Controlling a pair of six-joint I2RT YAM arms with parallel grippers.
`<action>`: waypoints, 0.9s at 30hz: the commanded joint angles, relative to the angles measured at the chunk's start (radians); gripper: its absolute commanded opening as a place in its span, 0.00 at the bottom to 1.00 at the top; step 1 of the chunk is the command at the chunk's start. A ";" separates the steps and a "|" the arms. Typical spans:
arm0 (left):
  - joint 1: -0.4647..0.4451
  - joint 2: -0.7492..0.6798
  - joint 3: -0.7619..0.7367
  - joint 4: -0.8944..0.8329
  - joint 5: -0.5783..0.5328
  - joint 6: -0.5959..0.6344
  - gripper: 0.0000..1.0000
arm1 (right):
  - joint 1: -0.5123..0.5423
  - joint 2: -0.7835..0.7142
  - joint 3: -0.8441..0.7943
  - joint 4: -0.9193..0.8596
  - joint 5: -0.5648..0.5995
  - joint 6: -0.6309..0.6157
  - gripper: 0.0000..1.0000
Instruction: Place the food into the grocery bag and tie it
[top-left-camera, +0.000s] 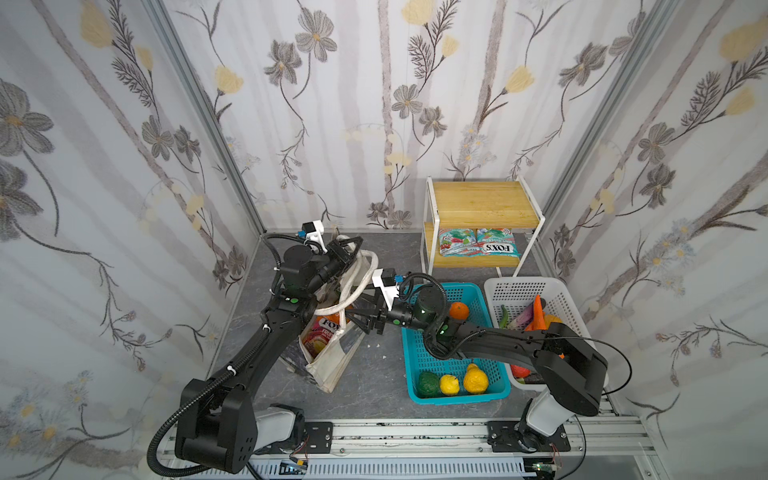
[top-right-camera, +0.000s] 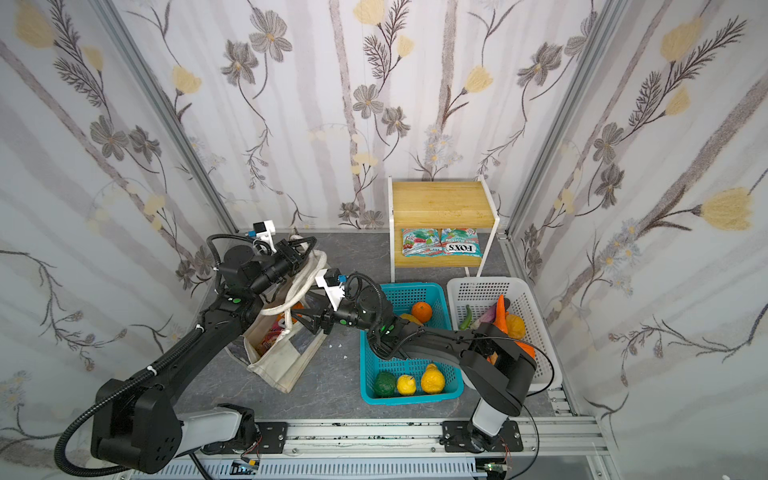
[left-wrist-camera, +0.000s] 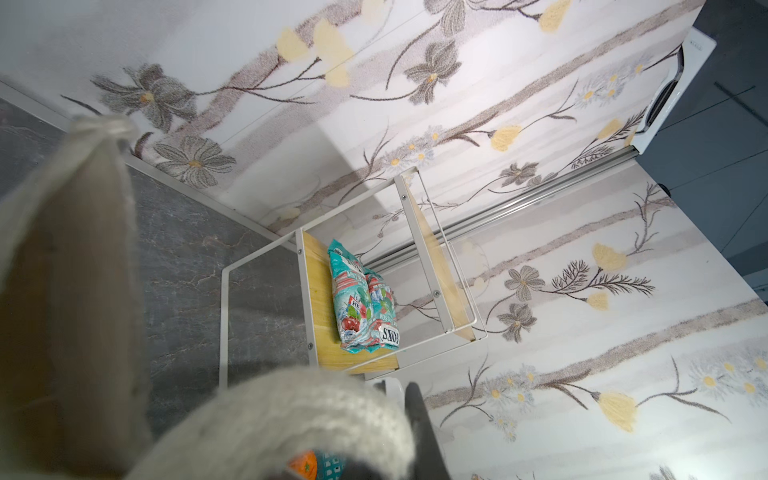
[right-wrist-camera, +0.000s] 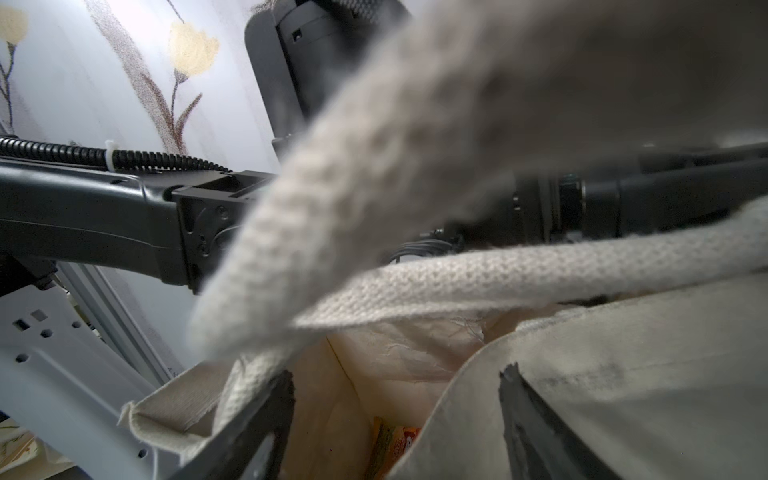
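Note:
The cream grocery bag (top-left-camera: 328, 361) (top-right-camera: 278, 365) stands tilted left of centre, with a colourful snack packet (top-left-camera: 322, 332) (right-wrist-camera: 395, 449) inside. My left gripper (top-left-camera: 351, 249) (top-right-camera: 301, 247) is at the bag's far side, shut on a loop handle (top-left-camera: 357, 282) (left-wrist-camera: 291, 415) that it holds up. One dark finger (left-wrist-camera: 417, 411) shows beside the handle. My right gripper (top-left-camera: 361, 322) (right-wrist-camera: 395, 399) is open at the bag's mouth, with the bag's rim (right-wrist-camera: 478, 365) between its fingers. More food lies in the teal basket (top-left-camera: 419, 357): an orange (top-left-camera: 458, 311) and yellow and green fruit (top-left-camera: 449, 384).
A white basket (top-left-camera: 515, 291) at the right holds a carrot (top-left-camera: 538, 311) and other vegetables. Behind it stands a small wooden shelf (top-left-camera: 482, 203) with two teal snack packets (top-left-camera: 478, 242) (left-wrist-camera: 357, 303) on its lower board. Patterned walls close in three sides.

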 joint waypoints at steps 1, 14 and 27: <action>0.020 0.008 -0.016 0.029 -0.025 0.048 0.00 | -0.001 0.057 0.042 0.078 0.047 -0.034 0.70; 0.038 0.064 -0.015 0.039 -0.041 0.094 0.00 | 0.015 0.125 0.086 0.172 -0.045 -0.004 0.77; 0.043 0.176 0.038 0.192 0.064 0.074 0.00 | 0.014 0.203 0.215 0.130 -0.192 0.005 0.69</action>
